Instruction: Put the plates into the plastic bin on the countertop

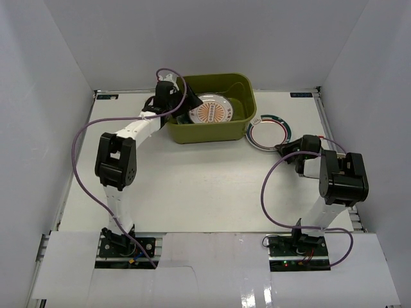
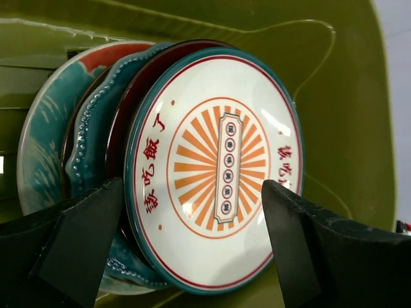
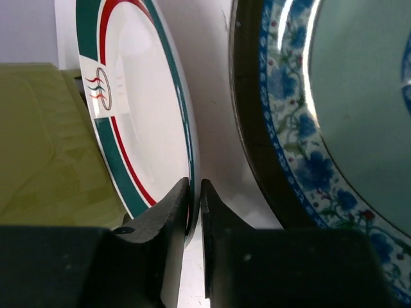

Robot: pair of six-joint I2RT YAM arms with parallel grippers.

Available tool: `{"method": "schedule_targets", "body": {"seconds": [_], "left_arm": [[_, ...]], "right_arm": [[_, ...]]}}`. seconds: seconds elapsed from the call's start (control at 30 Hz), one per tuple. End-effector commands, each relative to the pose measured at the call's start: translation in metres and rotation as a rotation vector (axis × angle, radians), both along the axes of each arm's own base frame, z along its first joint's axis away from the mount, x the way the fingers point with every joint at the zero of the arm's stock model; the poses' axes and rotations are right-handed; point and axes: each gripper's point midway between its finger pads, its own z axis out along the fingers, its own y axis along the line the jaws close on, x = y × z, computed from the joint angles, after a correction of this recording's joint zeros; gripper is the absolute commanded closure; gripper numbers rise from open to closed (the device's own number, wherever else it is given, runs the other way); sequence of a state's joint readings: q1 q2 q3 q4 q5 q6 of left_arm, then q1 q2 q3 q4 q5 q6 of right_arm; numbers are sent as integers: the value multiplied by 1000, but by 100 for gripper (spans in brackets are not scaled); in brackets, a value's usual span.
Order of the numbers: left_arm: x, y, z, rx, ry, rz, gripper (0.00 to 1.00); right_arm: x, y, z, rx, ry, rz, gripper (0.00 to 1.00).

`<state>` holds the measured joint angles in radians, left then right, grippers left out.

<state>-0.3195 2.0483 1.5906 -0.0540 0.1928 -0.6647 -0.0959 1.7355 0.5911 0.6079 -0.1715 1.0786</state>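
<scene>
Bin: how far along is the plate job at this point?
Done: a stack of at least four lies in the bin, sunburst plate on top, the left claw open over it. In hand: the right claw is shut on the rim of the ringed plate, on the countertop beside the bin. Left: that plate and the flowered plate next to it, seen only by the right wrist.

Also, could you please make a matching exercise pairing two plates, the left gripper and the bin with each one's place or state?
Things:
1. orange sunburst plate
2. ring-rimmed white plate
3. left gripper
4. plastic bin

States:
A. open, above the bin
B. on the countertop, rim pinched by the right gripper
C. olive green, at the countertop's far side
D. topmost inside the bin

Pairs: 1-D, 2-B, 3-A, 4-C
</scene>
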Motion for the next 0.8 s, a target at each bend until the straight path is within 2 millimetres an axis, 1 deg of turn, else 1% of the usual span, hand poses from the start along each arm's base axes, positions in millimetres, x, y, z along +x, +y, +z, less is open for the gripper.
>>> {"method": "schedule_targets", "body": {"seconds": [0.0, 0.03, 0.07, 0.1, 0.13, 0.17, 0.2, 0.23, 0.27, 0.3, 0.33, 0.37, 0.43, 0.47, 0.5, 0.53, 0.57, 0.6, 0.63, 0.67, 0.7, 0.73, 0.77], "left_arm": [[-8, -3, 108, -40, -233, -62, 2], [-17, -3, 131, -50, -275, -82, 2], [-22, -2, 142, -45, -304, -93, 2], [-34, 0, 166, -53, -352, -104, 2], [-40, 2, 174, -51, -370, -112, 2], [-46, 3, 188, -49, -413, -121, 2], [-53, 5, 192, -48, -428, -124, 2], [-66, 9, 213, -54, -470, -130, 2], [-72, 12, 219, -53, -484, -123, 2], [-78, 13, 224, -50, -495, -128, 2], [-89, 13, 240, -56, -528, -148, 2], [-95, 14, 243, -47, -526, -154, 2], [-106, 17, 248, -43, -525, -158, 2], [-117, 21, 258, -45, -545, -157, 2], [-123, 23, 258, -48, -545, -157, 2], [-128, 25, 247, -43, -520, -156, 2], [-140, 29, 253, -46, -530, -156, 2], [-147, 31, 251, -47, -527, -158, 2], [-153, 33, 233, -40, -492, -160, 2], [-160, 35, 230, -38, -487, -159, 2], [-175, 40, 237, -47, -509, -157, 2], [-181, 42, 213, -40, -463, -159, 2], [-189, 43, 207, -44, -454, -166, 2]], "right_arm": [[26, -2, 40, -17, -122, -9, 83], [32, -3, 51, -27, -145, -10, 86], [33, -6, 54, -52, -146, -13, 88], [39, -8, 74, -69, -189, -17, 92], [41, -10, 83, -86, -209, -20, 92], [42, -15, 90, -109, -215, -34, 92], [44, -18, 110, -147, -260, -33, 92], [49, -23, 127, -176, -292, -51, 92], [50, -26, 140, -199, -316, -58, 92], [47, -29, 160, -239, -353, -63, 92], [47, -39, 174, -276, -374, -109, 92], [43, -44, 204, -302, -436, -131, 92], [37, -50, 226, -357, -478, -154, 92], [32, -51, 254, -373, -537, -162, 92], [30, -51, 266, -385, -557, -161, 92], [26, -51, 272, -405, -558, -155, 92], [21, -50, 294, -414, -606, -158, 92], [17, -51, 303, -424, -624, -161, 92], [13, -49, 312, -434, -643, -152, 92], [6, -47, 328, -442, -681, -151, 92], [3, -43, 344, -446, -718, -138, 92], [1, -35, 355, -447, -749, -97, 92], [4, -27, 358, -444, -753, -57, 92]]}}
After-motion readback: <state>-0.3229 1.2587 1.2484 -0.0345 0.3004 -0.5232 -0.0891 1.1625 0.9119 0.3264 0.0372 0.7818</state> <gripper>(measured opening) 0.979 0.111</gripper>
